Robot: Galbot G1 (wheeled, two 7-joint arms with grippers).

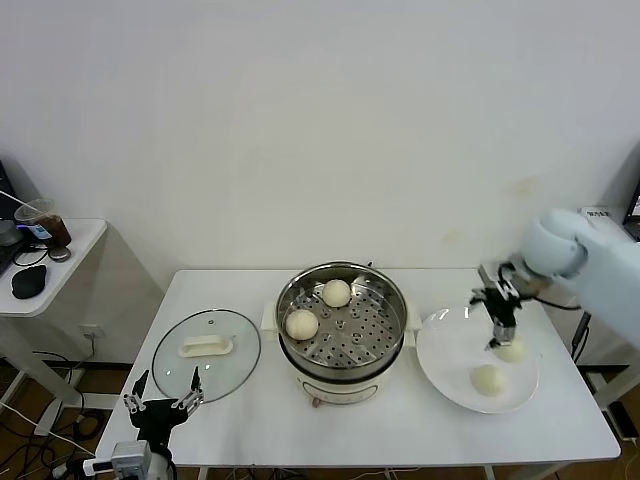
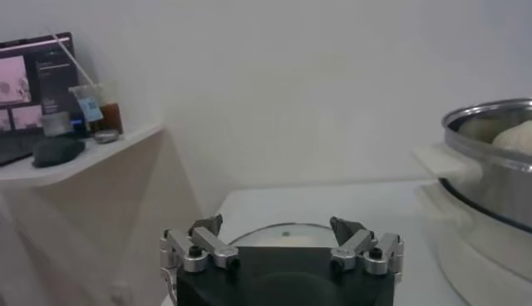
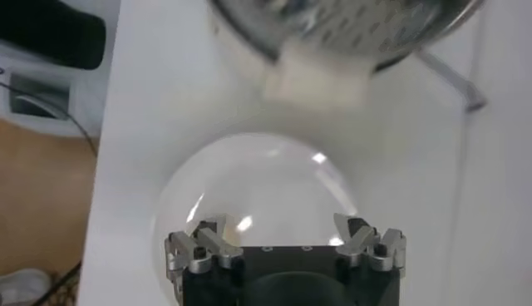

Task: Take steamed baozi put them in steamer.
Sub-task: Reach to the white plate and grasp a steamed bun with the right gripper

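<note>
Hanging over the white plate point(image 1: 450, 375) at 3 o'clock, the right gripper point(image 1: 497, 322) has open jaws, holding nothing. Two baozi point(image 1: 487, 379) lie on that plate. Two more sit inside the steamer point(image 1: 385, 290), in the middle. The left gripper point(image 1: 162, 403), jaws open, waits at 7 o'clock, beside the glass lid point(image 1: 240, 345).

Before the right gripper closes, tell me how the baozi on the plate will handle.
The baozi on the plate look smooth and domed, so likely soft; squeezing hard may dent them. Being rounded, they could roll on the flat plate if nudged. The right gripper hangs open above one.
</note>
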